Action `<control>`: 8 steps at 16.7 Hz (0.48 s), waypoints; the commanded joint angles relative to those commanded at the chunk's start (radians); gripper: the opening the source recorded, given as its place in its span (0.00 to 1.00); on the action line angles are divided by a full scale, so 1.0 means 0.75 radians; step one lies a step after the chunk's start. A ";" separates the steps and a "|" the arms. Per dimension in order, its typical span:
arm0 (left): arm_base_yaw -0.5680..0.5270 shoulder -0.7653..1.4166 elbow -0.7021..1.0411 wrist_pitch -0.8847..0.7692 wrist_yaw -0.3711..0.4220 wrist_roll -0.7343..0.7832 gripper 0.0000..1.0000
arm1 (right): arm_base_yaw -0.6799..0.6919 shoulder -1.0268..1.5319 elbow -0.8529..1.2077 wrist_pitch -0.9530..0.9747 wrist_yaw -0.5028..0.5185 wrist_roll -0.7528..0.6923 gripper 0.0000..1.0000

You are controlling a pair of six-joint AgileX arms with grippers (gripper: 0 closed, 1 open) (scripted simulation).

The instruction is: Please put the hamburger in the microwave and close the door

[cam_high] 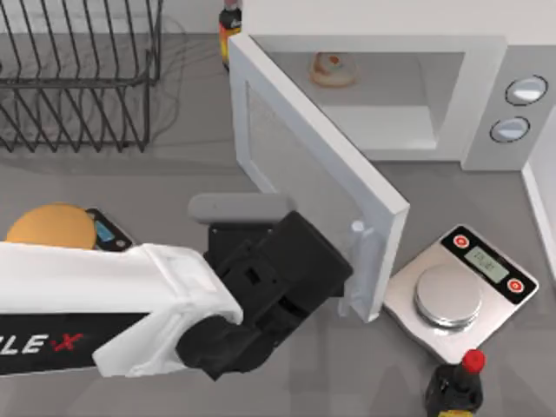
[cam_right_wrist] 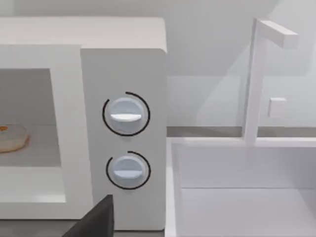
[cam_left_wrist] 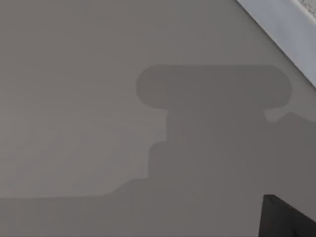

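Observation:
The hamburger (cam_high: pixel 333 69) lies inside the white microwave (cam_high: pixel 486 95), at the back left of its cavity; the right wrist view shows the hamburger (cam_right_wrist: pixel 11 138) beside the panel with two knobs (cam_right_wrist: pixel 126 114). The door (cam_high: pixel 304 165) stands swung out toward the table's front, its free edge near the silver scale. My left gripper (cam_high: pixel 334 276) is low against the outer face of the door near that free edge, its black body covering the fingers. In the left wrist view the door's white edge (cam_left_wrist: pixel 284 27) crosses a corner above bare table.
A wire dish rack (cam_high: pixel 78 78) stands at the back left. A flat orange disc (cam_high: pixel 52 226) rests on a scale beside my left arm. A silver scale (cam_high: pixel 460 291) and a red-capped bottle (cam_high: pixel 456 387) sit front right. A white basin (cam_right_wrist: pixel 237 192) adjoins the microwave.

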 joint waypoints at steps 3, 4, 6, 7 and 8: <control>-0.079 0.150 0.199 -0.086 -0.040 -0.091 0.00 | 0.000 0.000 0.000 0.000 0.000 0.000 1.00; -0.106 0.199 0.268 -0.117 -0.052 -0.120 0.00 | 0.000 0.000 0.000 0.000 0.000 0.000 1.00; -0.150 0.279 0.370 -0.169 -0.071 -0.169 0.00 | 0.000 0.000 0.000 0.000 0.000 0.000 1.00; -0.166 0.307 0.400 -0.186 -0.078 -0.185 0.00 | 0.000 0.000 0.000 0.000 0.000 0.000 1.00; -0.175 0.322 0.416 -0.196 -0.082 -0.195 0.00 | 0.000 0.000 0.000 0.000 0.000 0.000 1.00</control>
